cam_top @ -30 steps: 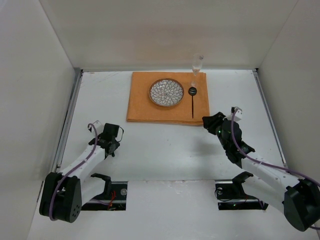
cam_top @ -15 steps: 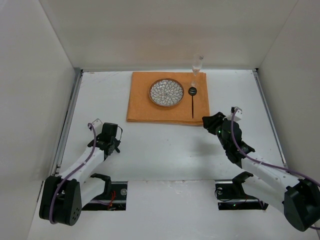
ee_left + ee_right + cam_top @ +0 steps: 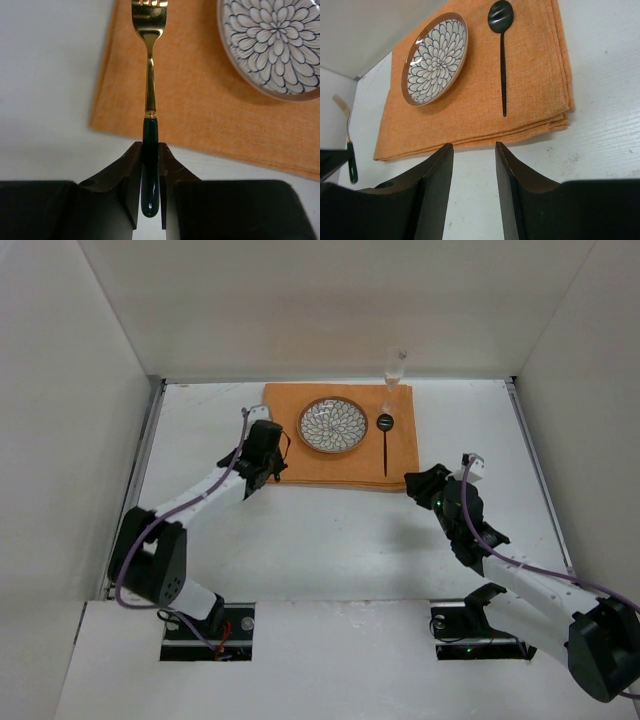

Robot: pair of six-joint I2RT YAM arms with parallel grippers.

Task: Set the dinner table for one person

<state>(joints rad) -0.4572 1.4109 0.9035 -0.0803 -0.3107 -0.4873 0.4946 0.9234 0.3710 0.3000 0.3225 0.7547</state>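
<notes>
The left gripper (image 3: pixel 150 165) is clamped on the dark handle of a gold fork (image 3: pixel 149 75), whose tines reach over the left part of the orange mat (image 3: pixel 200 110), beside the flower-patterned plate (image 3: pixel 272 42). The right gripper (image 3: pixel 474 150) holds its 2 fingers apart with nothing between them, near the mat's right front corner. A black spoon (image 3: pixel 502 65) lies on the mat. The white dinner table (image 3: pixel 330 540) spreads beneath it all.
</notes>
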